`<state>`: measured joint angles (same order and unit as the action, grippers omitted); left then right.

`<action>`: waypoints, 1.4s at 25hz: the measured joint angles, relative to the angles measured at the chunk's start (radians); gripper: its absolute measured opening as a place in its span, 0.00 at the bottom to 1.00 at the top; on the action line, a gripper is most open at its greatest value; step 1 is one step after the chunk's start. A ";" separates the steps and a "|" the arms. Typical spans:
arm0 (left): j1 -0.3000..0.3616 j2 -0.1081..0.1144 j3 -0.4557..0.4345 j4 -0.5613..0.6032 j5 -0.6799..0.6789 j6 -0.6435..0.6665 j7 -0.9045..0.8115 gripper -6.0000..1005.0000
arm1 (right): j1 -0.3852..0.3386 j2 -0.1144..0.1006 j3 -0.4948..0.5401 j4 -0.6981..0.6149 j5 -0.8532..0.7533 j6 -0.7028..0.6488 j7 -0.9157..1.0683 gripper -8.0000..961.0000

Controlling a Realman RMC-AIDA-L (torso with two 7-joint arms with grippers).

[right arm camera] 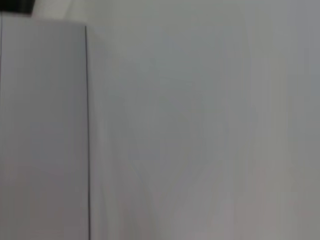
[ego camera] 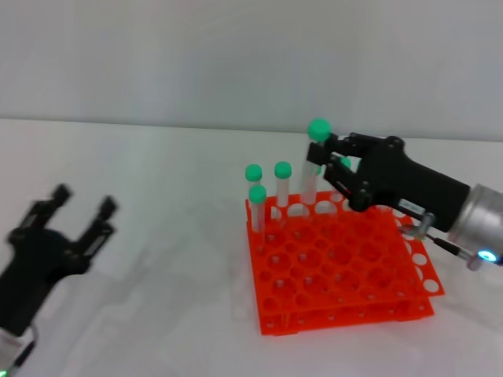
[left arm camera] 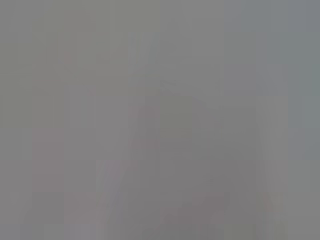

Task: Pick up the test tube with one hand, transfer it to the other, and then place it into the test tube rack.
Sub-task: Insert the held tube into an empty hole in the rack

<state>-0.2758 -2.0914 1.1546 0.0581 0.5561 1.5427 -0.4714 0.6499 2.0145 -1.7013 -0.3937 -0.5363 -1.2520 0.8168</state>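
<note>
The orange-red test tube rack [ego camera: 346,271] stands on the white table right of centre. Three green-capped tubes [ego camera: 282,187] stand upright in holes at its far left corner. My right gripper [ego camera: 326,159], black with a white label, reaches in from the right over the rack's far edge. It is shut on the test tube [ego camera: 312,169], which stands nearly upright with its green cap higher than the other caps and its lower end at a back-row hole. Another green cap [ego camera: 344,162] shows between the fingers. My left gripper [ego camera: 82,206] is open and empty at the lower left.
The white table [ego camera: 157,196] runs back to a pale wall. The left wrist view shows only blank grey. The right wrist view shows only a pale surface with a thin dark vertical line [right arm camera: 88,135].
</note>
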 joint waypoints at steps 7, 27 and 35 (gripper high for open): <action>0.071 0.001 0.000 -0.035 -0.217 -0.026 0.000 0.76 | 0.061 0.013 -0.054 -0.027 -0.006 0.160 -0.001 0.25; 0.037 0.004 0.003 -0.082 -0.268 -0.059 -0.003 0.76 | 0.079 0.013 -0.166 -0.041 0.045 0.340 -0.010 0.27; 0.032 0.003 0.001 -0.086 -0.267 -0.059 -0.006 0.76 | 0.081 0.013 -0.188 -0.047 0.056 0.384 -0.011 0.28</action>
<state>-0.2435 -2.0883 1.1556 -0.0284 0.2890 1.4833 -0.4778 0.7311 2.0279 -1.8898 -0.4405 -0.4803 -0.8679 0.8055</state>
